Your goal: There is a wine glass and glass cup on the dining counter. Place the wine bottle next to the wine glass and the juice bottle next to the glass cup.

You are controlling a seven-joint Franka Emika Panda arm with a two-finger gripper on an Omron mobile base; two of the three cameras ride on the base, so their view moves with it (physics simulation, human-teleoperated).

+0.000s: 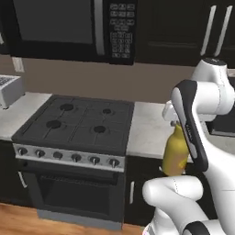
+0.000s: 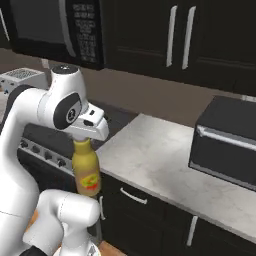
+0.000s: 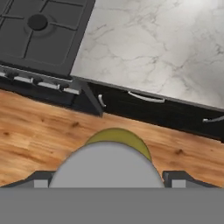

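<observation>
I have the juice bottle (image 2: 86, 172) in my hand (image 2: 84, 140), clenched just under its grey cap, and it hangs upright off the floor, out in front of the dark cabinets and clear of the table (image 2: 165, 160) edge. From the left base view the yellow body (image 1: 176, 153) shows just right of the stove (image 1: 75, 126), partly behind my own forearm. Looking down along my hand, the cap (image 3: 107, 168) and yellow shoulder sit between my fingertips (image 3: 40, 179), with the wooden floor (image 3: 39, 135) beneath — so the bottle is lifted away, not resting on anything.

I judge this the carrying step for the juice bottle: picked, not yet delivered. The dining counter and the glass cup are out of sight from here, so the next move calls for turning away from this kitchen table and travelling to the island while keeping the bottle upright — a tilt could loosen so high a grip.
</observation>
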